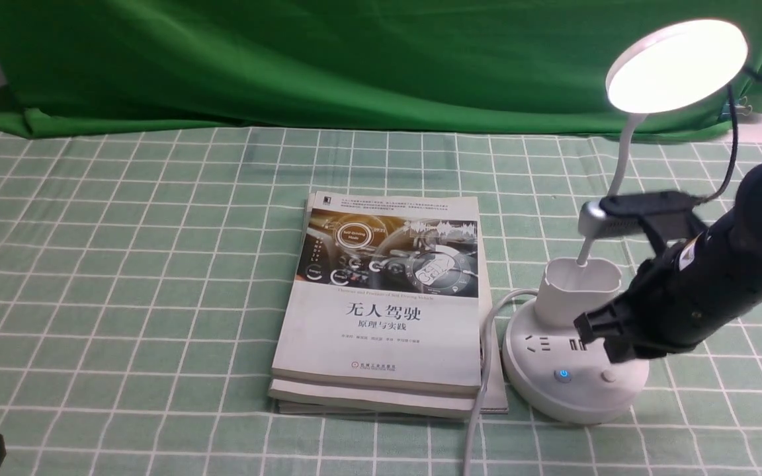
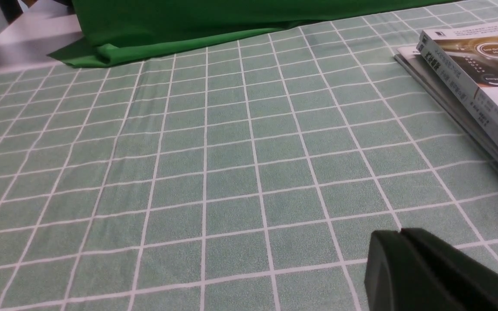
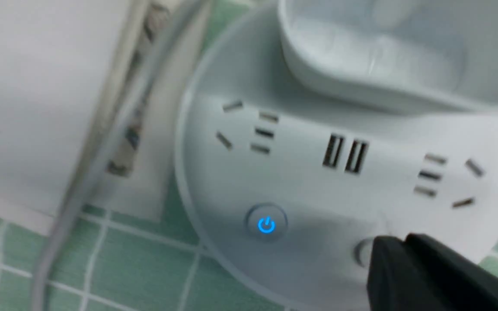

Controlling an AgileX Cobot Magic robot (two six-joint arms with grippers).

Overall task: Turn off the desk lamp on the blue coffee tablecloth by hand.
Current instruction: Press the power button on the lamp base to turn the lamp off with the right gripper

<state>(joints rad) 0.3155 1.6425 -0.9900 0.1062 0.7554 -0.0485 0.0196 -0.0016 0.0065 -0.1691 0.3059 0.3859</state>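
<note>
Desk lamp (image 1: 576, 360) glows on the checked tablecloth (image 1: 156, 297); over its base hovers the right hand (image 3: 404, 242), fingertips pressed together, near the buttons.

Book (image 1: 381, 304): "无人驾驶 原理与实践", "Self-Driving Mode" | lamp base (image 3: 318, 185): blue power symbol

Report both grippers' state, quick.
Black left gripper: closed, holding nothing.
Black right gripper: closed, holding nothing, over the round white lamp base; contact can't be told.
</note>
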